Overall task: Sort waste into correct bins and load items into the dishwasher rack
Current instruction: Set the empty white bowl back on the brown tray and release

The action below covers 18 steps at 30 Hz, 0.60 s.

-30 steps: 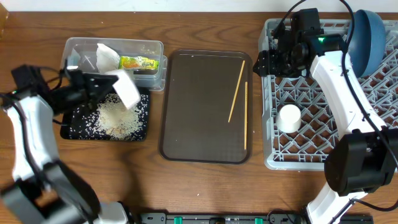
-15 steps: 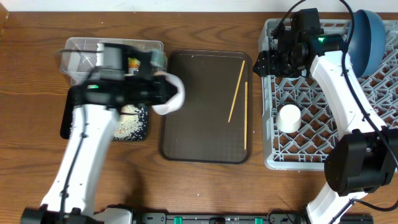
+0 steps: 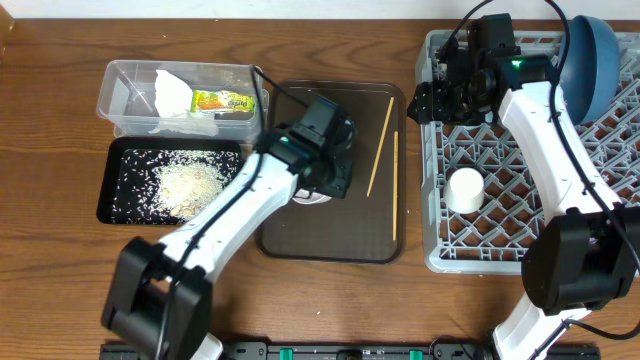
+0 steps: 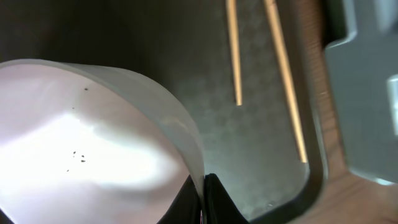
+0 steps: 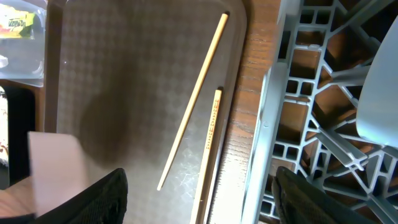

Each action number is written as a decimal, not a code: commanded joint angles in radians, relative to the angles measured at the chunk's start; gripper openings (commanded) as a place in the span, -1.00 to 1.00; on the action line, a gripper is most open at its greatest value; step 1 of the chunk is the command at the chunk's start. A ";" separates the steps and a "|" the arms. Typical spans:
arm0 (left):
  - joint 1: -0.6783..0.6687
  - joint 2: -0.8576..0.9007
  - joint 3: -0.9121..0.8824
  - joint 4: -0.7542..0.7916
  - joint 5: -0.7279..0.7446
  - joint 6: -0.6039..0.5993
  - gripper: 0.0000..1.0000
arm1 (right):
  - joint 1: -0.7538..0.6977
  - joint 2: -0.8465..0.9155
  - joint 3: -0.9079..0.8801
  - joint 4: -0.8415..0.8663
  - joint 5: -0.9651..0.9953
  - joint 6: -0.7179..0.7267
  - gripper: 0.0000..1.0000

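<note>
My left gripper [image 3: 320, 182] [image 4: 202, 186] is shut on the rim of the white bowl [image 4: 93, 155], holding it over the brown serving tray [image 3: 300, 235]. Two wooden chopsticks [image 3: 380, 145] [image 4: 283, 74] [image 5: 193, 99] lie on the tray's right side. My right gripper [image 3: 432, 100] [image 5: 214, 199] is open and empty at the left edge of the grey dishwasher rack [image 3: 510, 215]. In the rack are a dark blue dish [image 3: 592, 60] and a small white cup [image 3: 463, 188]. The clear tub [image 3: 125, 85] holds the napkin [image 3: 172, 92] and the wrapper [image 3: 222, 100]. Rice scraps [image 3: 185, 185] lie in the black tray [image 3: 110, 205].
The brown serving tray lies between the bins on the left and the rack on the right. A strip of bare wood [image 5: 252, 124] separates the tray from the rack wall. The dark blue dish can be made out for certain.
My left arm has swung right from over the black tray to over the brown serving tray, carrying the white bowl. My right arm has not moved.
</note>
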<state>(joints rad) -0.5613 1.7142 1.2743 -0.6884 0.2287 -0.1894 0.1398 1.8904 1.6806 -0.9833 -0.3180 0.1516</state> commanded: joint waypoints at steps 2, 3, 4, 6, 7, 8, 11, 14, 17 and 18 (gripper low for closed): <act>0.003 -0.005 0.018 0.015 -0.043 -0.019 -0.15 | 0.004 -0.019 0.007 -0.001 -0.004 -0.011 0.43; 0.006 -0.011 0.019 0.021 -0.043 -0.019 0.06 | 0.004 -0.019 0.007 -0.001 -0.005 -0.011 0.43; 0.008 -0.019 0.023 0.025 -0.043 -0.019 0.18 | 0.004 -0.019 0.007 -0.001 -0.009 -0.011 0.43; 0.021 -0.048 0.042 0.021 -0.043 -0.019 0.30 | 0.008 -0.019 0.007 0.000 -0.035 -0.011 0.43; 0.031 -0.064 0.051 0.019 -0.043 -0.019 0.33 | 0.011 -0.019 0.007 0.002 -0.049 -0.011 0.40; 0.047 -0.086 0.064 0.014 -0.043 -0.023 0.36 | 0.018 -0.019 0.007 0.005 -0.060 -0.011 0.39; 0.115 -0.154 0.100 -0.008 -0.043 -0.057 0.39 | 0.052 -0.019 0.007 0.011 -0.052 -0.010 0.35; 0.220 -0.238 0.110 -0.021 -0.042 -0.090 0.40 | 0.102 -0.018 0.005 0.010 -0.043 -0.010 0.29; 0.338 -0.306 0.110 -0.039 -0.043 -0.101 0.39 | 0.164 -0.014 -0.005 0.009 0.035 0.037 0.26; 0.371 -0.319 0.110 -0.044 -0.043 -0.101 0.39 | 0.188 -0.009 -0.011 0.010 0.060 0.049 0.26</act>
<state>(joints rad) -0.2539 1.4284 1.3720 -0.7174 0.1997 -0.2665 0.2714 1.8904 1.6802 -0.9737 -0.3183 0.1616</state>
